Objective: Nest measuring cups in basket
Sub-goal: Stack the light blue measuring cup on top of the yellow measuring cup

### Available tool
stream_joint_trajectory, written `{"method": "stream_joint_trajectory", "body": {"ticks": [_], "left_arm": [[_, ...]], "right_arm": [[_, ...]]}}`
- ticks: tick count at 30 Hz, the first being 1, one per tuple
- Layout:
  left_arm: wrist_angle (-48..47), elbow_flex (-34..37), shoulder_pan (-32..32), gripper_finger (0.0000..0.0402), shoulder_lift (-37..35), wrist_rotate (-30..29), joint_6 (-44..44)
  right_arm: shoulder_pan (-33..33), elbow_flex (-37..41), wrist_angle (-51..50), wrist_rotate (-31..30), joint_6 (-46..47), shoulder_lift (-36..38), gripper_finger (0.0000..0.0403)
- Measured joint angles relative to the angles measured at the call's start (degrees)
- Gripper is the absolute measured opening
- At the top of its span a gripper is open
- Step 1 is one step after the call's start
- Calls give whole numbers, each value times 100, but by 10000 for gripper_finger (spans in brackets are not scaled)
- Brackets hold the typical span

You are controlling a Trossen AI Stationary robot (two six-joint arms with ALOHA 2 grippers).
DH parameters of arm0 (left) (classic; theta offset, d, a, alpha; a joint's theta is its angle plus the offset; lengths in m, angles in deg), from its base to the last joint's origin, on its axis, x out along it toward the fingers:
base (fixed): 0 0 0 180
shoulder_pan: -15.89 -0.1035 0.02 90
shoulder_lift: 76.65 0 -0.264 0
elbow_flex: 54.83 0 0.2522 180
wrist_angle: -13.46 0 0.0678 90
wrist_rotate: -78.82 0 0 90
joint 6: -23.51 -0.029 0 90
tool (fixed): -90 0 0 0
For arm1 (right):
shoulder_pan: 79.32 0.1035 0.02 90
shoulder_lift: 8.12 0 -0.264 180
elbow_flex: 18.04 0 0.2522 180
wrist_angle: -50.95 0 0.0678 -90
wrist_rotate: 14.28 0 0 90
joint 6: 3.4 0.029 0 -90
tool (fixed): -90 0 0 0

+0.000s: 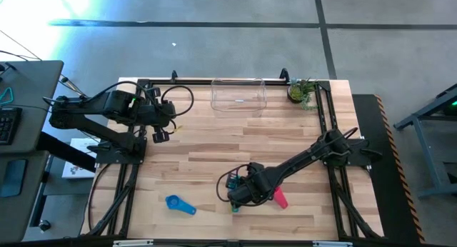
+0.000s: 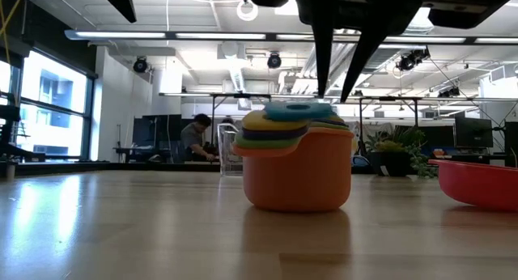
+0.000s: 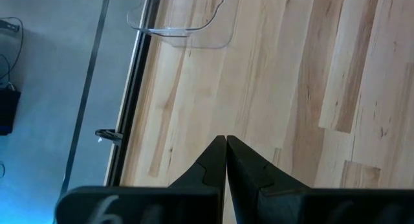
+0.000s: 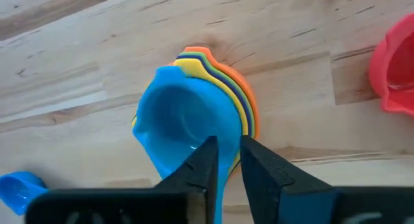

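Near the front of your wooden table (image 1: 200, 154), right of centre, your right gripper (image 4: 224, 160) hangs directly over a nested stack of measuring cups (image 2: 298, 154). An orange cup sits at the bottom, with yellow, green and purple rims layered inside it and a teal-blue cup (image 4: 184, 123) on top. The 2 fingers are parted by a narrow gap and straddle the top cup's handle; you cannot tell whether they are gripping it. In the low view the fingertips reach down to just above the stack.

A coral-red cup (image 4: 393, 65) lies on the table just beside the stack, on the right arm's side. A separate blue cup (image 1: 179, 203) lies well apart to the left, also near the front edge.

The clear basket (image 1: 238, 95) stands at the far edge of the table, well away from all the cups, with a small potted plant (image 1: 301, 91) to its right.

Your left gripper (image 3: 226, 160) waits near the table's far left, fingers pressed together on nothing.
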State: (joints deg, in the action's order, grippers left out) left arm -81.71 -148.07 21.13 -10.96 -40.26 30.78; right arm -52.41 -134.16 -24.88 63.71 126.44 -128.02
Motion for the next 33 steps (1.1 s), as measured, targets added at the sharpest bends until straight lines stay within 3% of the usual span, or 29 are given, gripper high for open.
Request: {"method": "stream_joint_trajectory", "body": {"ticks": [9, 16, 33], "left_arm": [[0, 0, -1, 3, 0, 0, -2], [0, 0, -2, 3, -1, 0, 0], [2, 0, -2, 3, -2, 0, 2]], "right_arm": [[-2, 0, 112, 108, -1, 8, 80], [164, 0, 626, 1054, -326, 52, 78], [458, 26, 957, 815, 109, -577, 78]]}}
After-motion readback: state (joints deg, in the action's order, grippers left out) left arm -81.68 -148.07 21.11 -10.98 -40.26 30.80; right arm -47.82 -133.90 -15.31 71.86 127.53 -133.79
